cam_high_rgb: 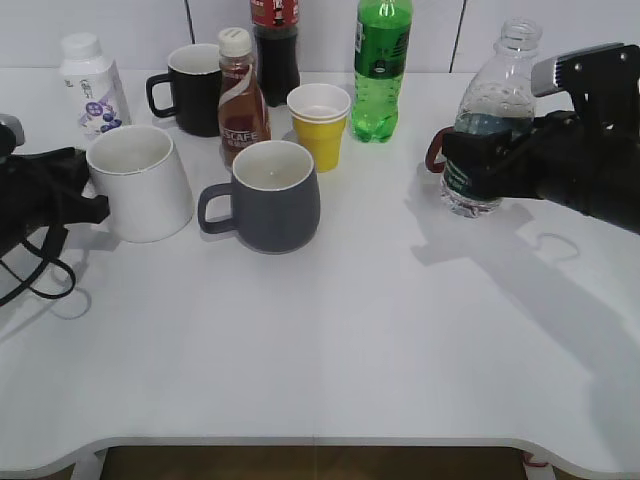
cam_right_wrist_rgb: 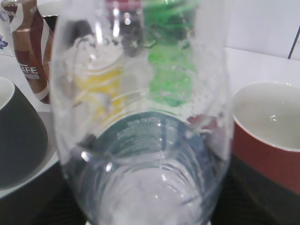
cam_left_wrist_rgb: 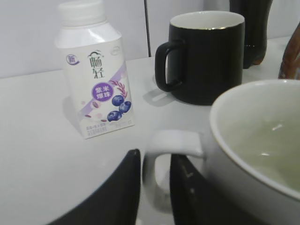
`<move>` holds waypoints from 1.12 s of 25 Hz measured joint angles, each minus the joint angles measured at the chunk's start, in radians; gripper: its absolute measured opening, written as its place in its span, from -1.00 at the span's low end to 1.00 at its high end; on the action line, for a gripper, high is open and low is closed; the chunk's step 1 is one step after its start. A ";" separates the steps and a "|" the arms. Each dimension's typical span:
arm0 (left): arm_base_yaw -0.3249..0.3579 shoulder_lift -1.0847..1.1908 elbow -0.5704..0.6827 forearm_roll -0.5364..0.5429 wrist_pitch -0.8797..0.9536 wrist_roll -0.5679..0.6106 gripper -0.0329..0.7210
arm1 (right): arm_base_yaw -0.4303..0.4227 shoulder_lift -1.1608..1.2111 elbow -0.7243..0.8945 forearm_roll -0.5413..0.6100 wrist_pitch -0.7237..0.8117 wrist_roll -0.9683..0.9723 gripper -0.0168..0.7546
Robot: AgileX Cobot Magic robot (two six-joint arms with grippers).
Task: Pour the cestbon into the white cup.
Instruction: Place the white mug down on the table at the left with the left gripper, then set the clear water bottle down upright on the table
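The cestbon [cam_high_rgb: 487, 125], a clear capless bottle with a dark green label, stands upright at the right with some water in its lower part. My right gripper [cam_high_rgb: 470, 165] is shut around its labelled middle. The bottle fills the right wrist view [cam_right_wrist_rgb: 140, 140]. The white cup [cam_high_rgb: 140, 180] stands on the table at the left, apparently empty. My left gripper [cam_high_rgb: 90, 205] is at its left side. In the left wrist view the two black fingers [cam_left_wrist_rgb: 157, 187] close on either side of the cup's handle [cam_left_wrist_rgb: 176, 143].
A grey mug [cam_high_rgb: 275, 195], yellow paper cup [cam_high_rgb: 320, 125], brown coffee bottle [cam_high_rgb: 240, 100], black mug [cam_high_rgb: 195, 90], cola bottle [cam_high_rgb: 275, 50], green soda bottle [cam_high_rgb: 380, 70] and small white bottle [cam_high_rgb: 92, 85] crowd the back left. A red mug [cam_right_wrist_rgb: 267, 140] sits behind the cestbon.
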 joint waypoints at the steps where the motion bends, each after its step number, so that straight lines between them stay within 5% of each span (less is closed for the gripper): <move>1: 0.000 -0.001 0.004 0.000 -0.006 -0.001 -0.44 | 0.000 0.000 0.000 0.000 0.000 0.000 0.26; 21: 0.000 -0.126 0.207 0.031 -0.107 -0.003 -0.30 | 0.000 0.032 0.030 0.001 0.033 -0.032 0.26; 28: 0.000 -0.184 0.236 0.085 -0.107 -0.003 -0.30 | 0.000 0.140 0.047 -0.006 -0.121 -0.072 0.26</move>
